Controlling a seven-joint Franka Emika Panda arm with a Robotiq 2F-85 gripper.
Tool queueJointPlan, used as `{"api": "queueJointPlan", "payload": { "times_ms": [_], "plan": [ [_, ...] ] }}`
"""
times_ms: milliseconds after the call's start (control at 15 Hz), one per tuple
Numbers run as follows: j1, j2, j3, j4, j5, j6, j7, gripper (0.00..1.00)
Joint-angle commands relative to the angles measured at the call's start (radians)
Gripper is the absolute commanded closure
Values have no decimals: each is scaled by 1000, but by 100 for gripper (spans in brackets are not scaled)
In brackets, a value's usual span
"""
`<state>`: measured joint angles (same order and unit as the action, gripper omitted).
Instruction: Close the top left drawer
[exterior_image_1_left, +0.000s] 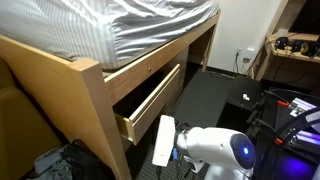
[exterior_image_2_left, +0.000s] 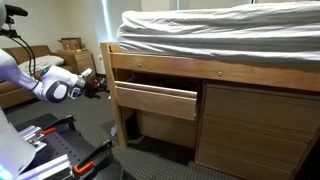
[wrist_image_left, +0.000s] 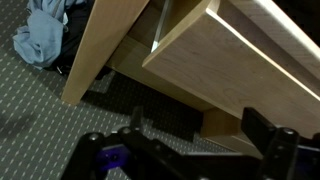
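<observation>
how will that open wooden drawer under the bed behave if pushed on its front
The drawer is rigid wood, so it should slide in rather than flex. Its flat front is wide, so an off-centre push might skew it. It looks long, so probably fairly heavy.

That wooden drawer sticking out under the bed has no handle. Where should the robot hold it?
Nothing to pinch: the drawer front is flat and handle-less. Best guess: the open gripper comes from the front and presses the middle of that face.
</observation>
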<state>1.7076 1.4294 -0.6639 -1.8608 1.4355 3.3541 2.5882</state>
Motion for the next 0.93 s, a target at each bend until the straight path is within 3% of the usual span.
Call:
{"api": "queueJointPlan", "payload": {
  "times_ms": [0, 67, 133, 333, 400, 600, 867],
  "plan": [
    [-15, 71, -23, 20, 1, -19, 17, 0],
    [-29, 97, -24, 38, 6, -18, 29, 0],
    [-118, 49, 47, 21, -41, 71, 16, 0],
    [-258, 59, 127, 47, -37, 172, -2, 0],
    [-203, 59, 57, 26, 37, 100, -13, 0],
    [-182, 63, -33, 21, 96, 109, -7, 0],
    [-217, 47, -70, 166, 211, 103, 16, 0]
  ]
}}
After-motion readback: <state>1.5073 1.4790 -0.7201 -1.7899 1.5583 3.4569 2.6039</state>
